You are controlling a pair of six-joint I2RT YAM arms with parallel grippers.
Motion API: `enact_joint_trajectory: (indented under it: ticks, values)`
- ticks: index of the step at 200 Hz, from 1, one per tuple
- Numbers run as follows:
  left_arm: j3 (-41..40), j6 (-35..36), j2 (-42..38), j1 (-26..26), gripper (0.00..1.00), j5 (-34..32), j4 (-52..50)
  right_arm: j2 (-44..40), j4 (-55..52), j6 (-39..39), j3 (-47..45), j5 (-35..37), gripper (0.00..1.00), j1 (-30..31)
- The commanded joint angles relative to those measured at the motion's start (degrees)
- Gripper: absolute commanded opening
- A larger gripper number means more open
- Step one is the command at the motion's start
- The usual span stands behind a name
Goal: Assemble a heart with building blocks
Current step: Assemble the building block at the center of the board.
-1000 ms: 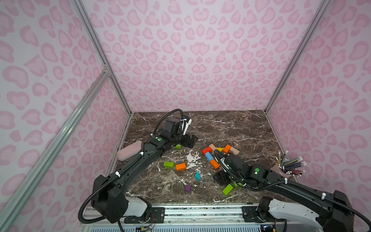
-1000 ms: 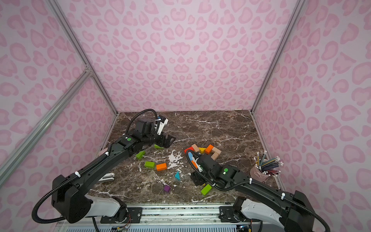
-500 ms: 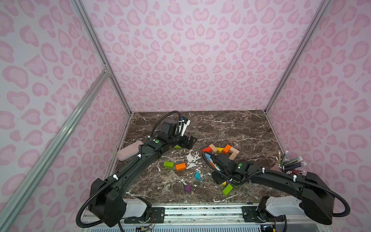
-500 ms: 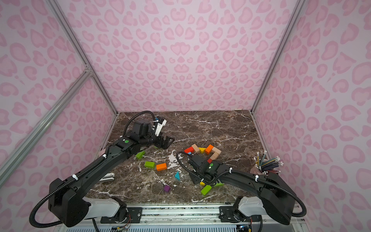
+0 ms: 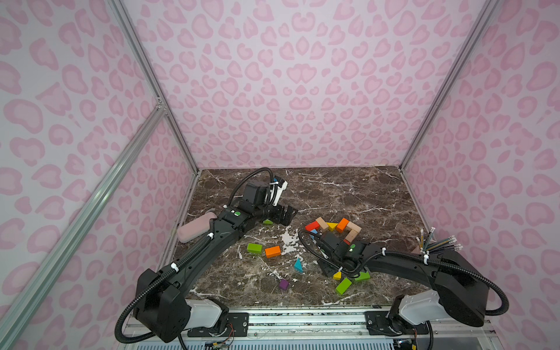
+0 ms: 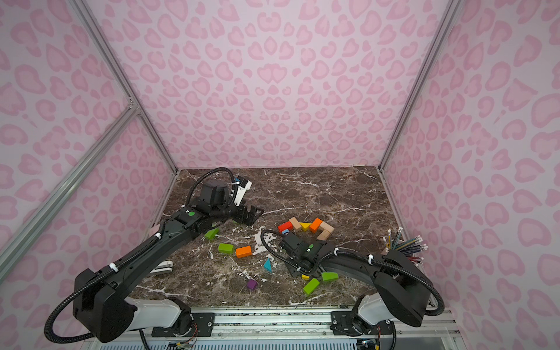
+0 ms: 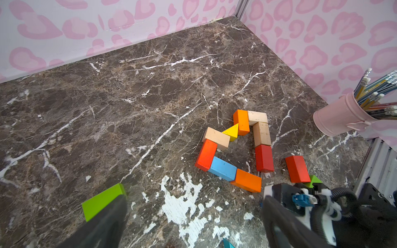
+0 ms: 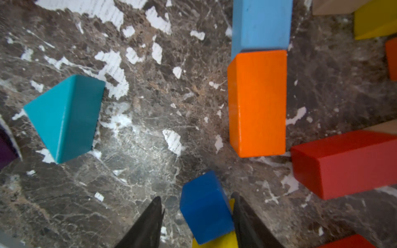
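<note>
Under the right arm, only the wrist view shows a blue cube (image 8: pixel 205 208) inside the right claw (image 8: pixel 197 197), half-open, gap on one side. Left claw (image 5: pixel 286 215) wide, empty

Dark marble tabletop (image 5: pixel 348 194), finish chipped white mid-surface. On it: open ring of bricks (image 7: pixel 261 133); loose green brick (image 5: pixel 254 248), orange brick (image 5: pixel 272 251), teal wedge (image 5: pixel 298 266), purple cube (image 5: pixel 284 284); pink pouch (image 5: pixel 194 228) and pencil cup (image 7: pixel 341 116) at opposite edges.

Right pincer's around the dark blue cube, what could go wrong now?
The dark blue cube sits off-centre in the right pincer, gap on one side, so closing may twist it. A yellow block lies against it and could get dragged. The already placed orange brick is close; a careless swing could knock it.
</note>
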Motion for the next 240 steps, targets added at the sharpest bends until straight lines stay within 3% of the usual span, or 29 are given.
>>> enact_joint_trajectory:
  ticks: [1,156,240]
  values:
    - [-0.19,1.00,-0.19,0.10,1.00,0.58,3.14,0.27,0.35,0.63,0.43,0.96,0.53,0.02]
    - [-0.48,0.85,-0.49,0.10,1.00,0.74,3.14,1.07,-1.50,2.57,1.08,3.95,0.36,0.06]
    - [-0.58,0.84,-0.71,0.10,1.00,0.81,3.17,4.01,-4.31,0.72,4.87,6.68,0.32,-0.49]
